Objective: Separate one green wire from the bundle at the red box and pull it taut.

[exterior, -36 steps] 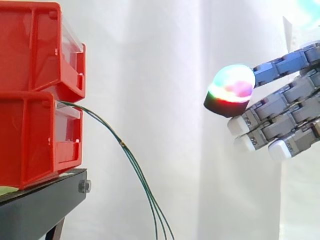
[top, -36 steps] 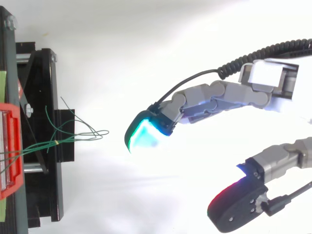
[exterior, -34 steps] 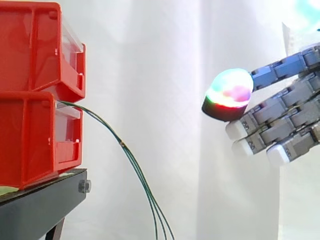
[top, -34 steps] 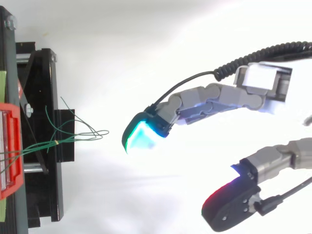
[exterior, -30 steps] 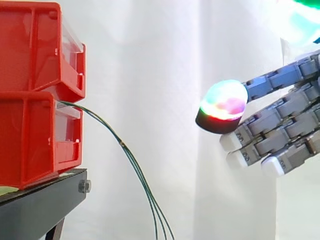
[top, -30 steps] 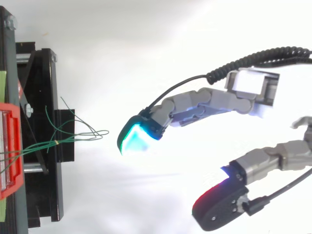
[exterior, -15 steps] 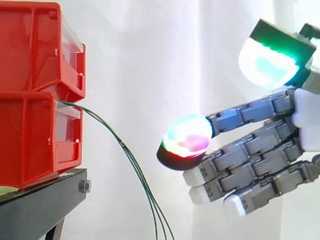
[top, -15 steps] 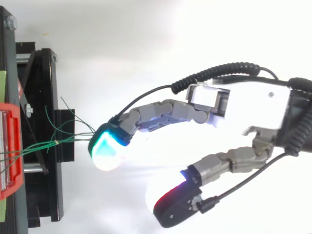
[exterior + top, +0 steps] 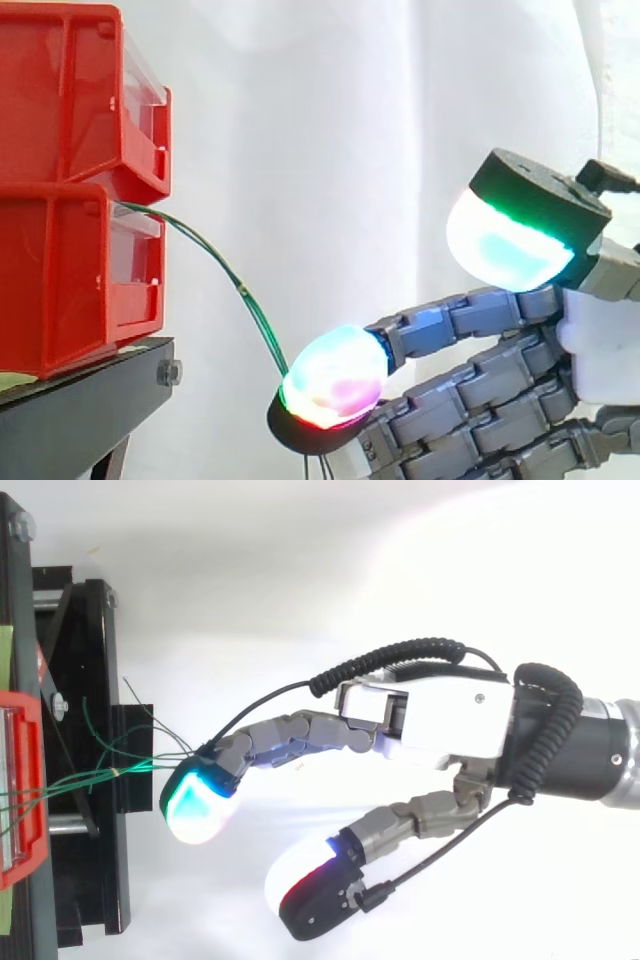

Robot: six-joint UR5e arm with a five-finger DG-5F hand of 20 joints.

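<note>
Green wire bundle (image 9: 243, 288): hung from lower red box (image 9: 70, 280), drooped past black stand (image 9: 80, 410). Hand (image 9: 430, 720): fingers extended, thumb spread, nothing pinched; fingertip (image 9: 335, 375) set beside bundle. Step judged: approach. Next needed: single wire pinched, drawn away.

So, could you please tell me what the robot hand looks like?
The robot hand has a white boxy palm and grey segmented fingers ending in thick pads glowing cyan, green, white and red; behind it sits a black cylindrical wrist.

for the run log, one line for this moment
hand: open, fingers at green wires | green wires: slack, hanging from red box | grasp: none yet
</note>
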